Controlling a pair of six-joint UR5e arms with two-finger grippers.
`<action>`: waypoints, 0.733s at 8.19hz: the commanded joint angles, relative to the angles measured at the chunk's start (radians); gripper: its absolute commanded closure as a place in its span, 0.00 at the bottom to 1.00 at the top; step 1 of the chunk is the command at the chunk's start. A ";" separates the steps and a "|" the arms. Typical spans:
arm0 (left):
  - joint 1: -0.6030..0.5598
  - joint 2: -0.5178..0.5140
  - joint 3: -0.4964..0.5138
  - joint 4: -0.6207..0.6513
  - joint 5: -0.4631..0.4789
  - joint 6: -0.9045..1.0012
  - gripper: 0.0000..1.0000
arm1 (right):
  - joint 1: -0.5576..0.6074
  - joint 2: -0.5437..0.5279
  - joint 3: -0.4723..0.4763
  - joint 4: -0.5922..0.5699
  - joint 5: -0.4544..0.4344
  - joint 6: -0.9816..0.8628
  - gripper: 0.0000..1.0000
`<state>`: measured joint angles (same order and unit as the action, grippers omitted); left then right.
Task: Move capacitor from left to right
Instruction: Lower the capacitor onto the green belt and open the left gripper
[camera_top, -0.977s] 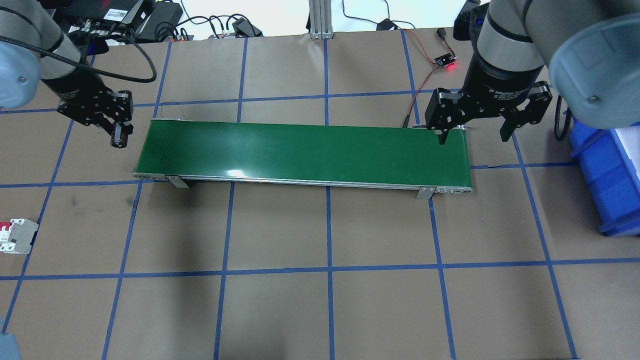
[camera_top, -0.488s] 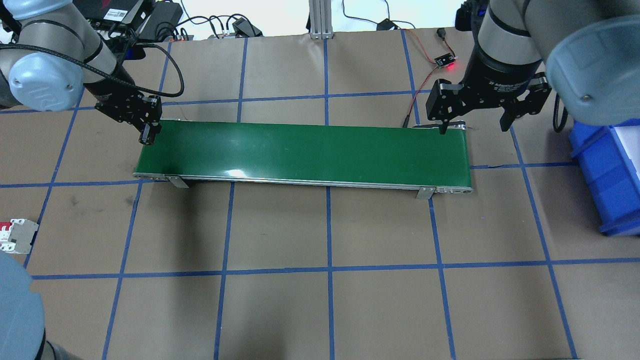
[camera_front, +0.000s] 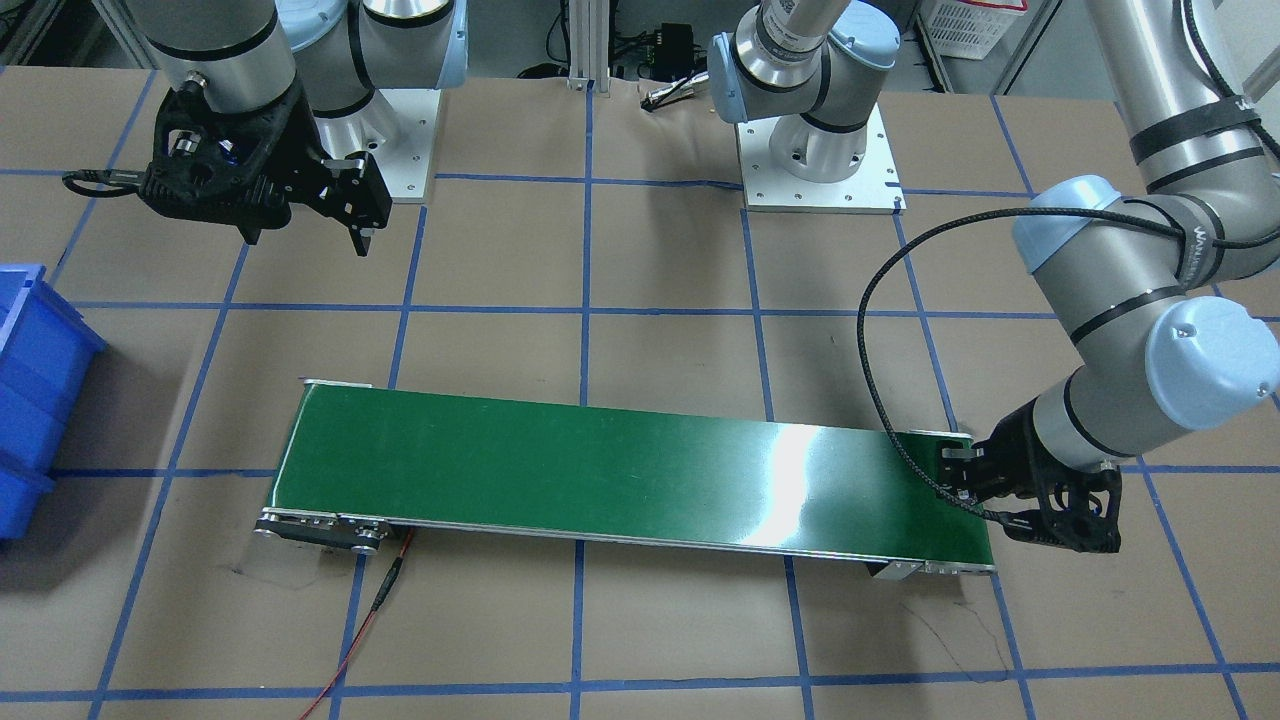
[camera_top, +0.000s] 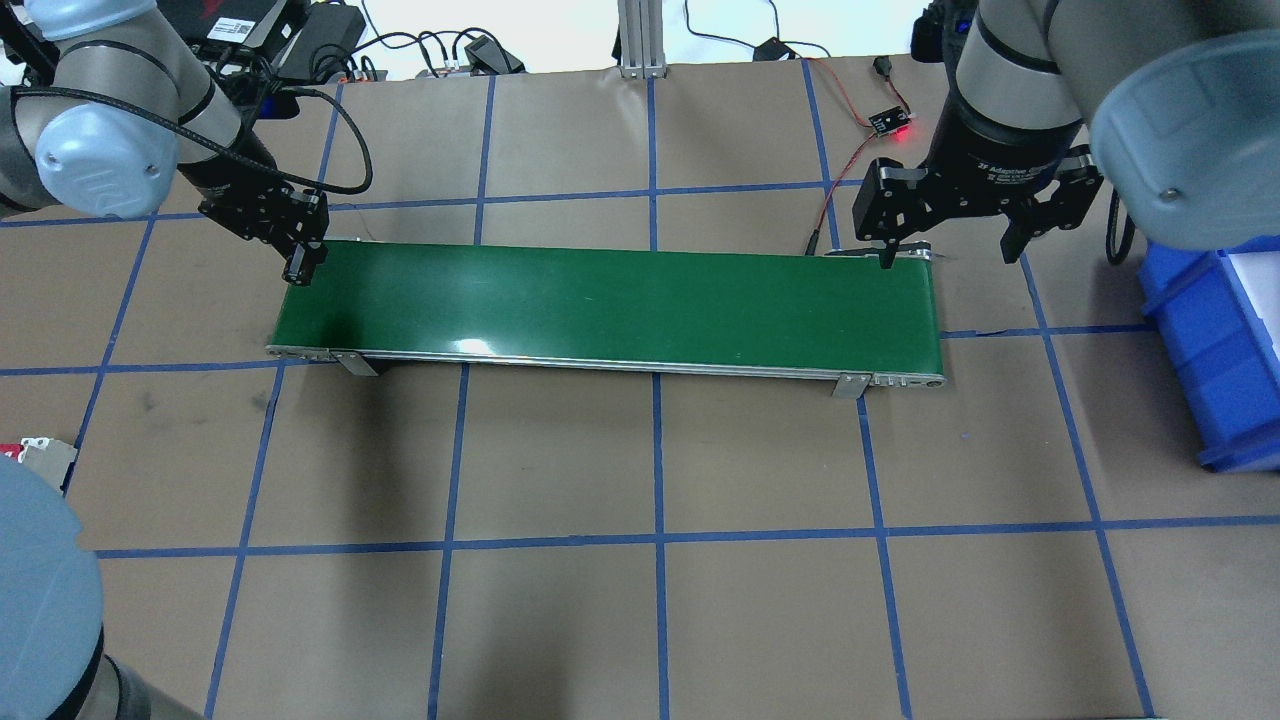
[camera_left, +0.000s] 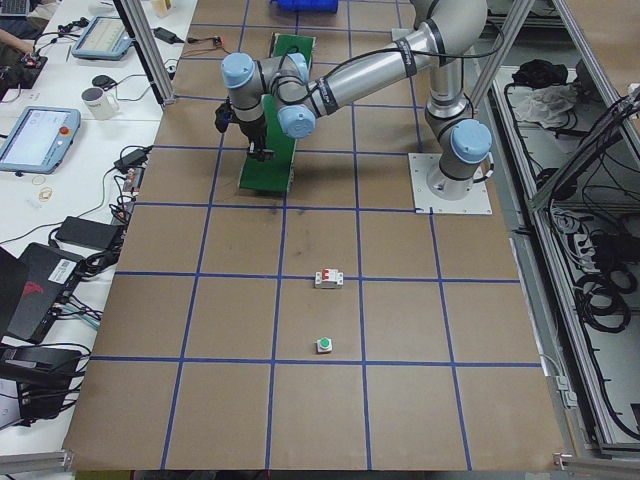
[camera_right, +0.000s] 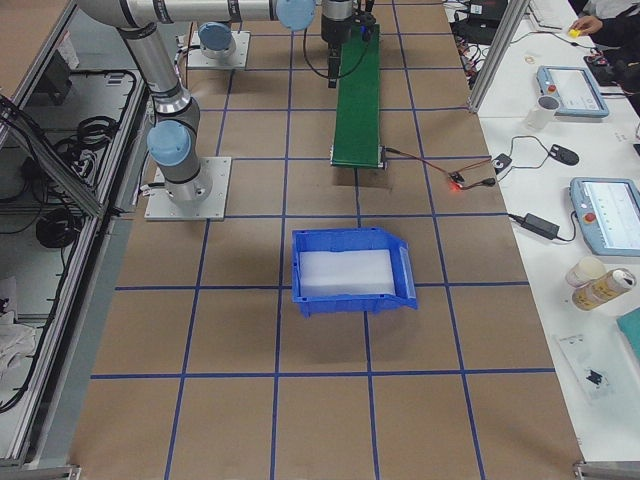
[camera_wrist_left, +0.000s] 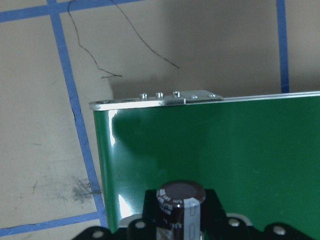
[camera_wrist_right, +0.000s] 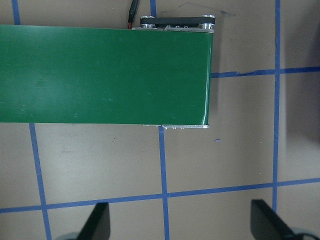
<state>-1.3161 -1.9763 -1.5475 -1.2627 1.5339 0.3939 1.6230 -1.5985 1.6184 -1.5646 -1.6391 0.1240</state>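
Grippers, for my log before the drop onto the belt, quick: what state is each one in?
Left gripper: shut on the capacitor.
Right gripper: open, holding nothing.

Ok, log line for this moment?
left hand: shut on capacitor, at left end of conveyor belt | right hand: open, near belt's right end | capacitor: not yet released

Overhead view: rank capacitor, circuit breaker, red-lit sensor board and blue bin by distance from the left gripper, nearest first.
1. capacitor: in the left gripper's jaws, at the conveyor belt's left end.
2. circuit breaker: lower-left edge, partly covered.
3. red-lit sensor board: far side, toward the right.
4. blue bin: right edge.
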 joint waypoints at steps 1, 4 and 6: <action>0.000 -0.038 0.006 0.009 -0.003 -0.046 1.00 | 0.000 0.019 0.002 -0.005 0.008 0.026 0.00; 0.000 -0.053 0.001 0.048 -0.001 -0.050 1.00 | 0.000 0.020 0.002 -0.003 0.010 0.020 0.00; -0.002 -0.055 -0.005 0.048 -0.004 -0.055 1.00 | 0.000 0.022 0.003 -0.005 0.010 0.022 0.00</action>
<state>-1.3162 -2.0281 -1.5479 -1.2172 1.5321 0.3443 1.6230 -1.5783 1.6200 -1.5687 -1.6298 0.1457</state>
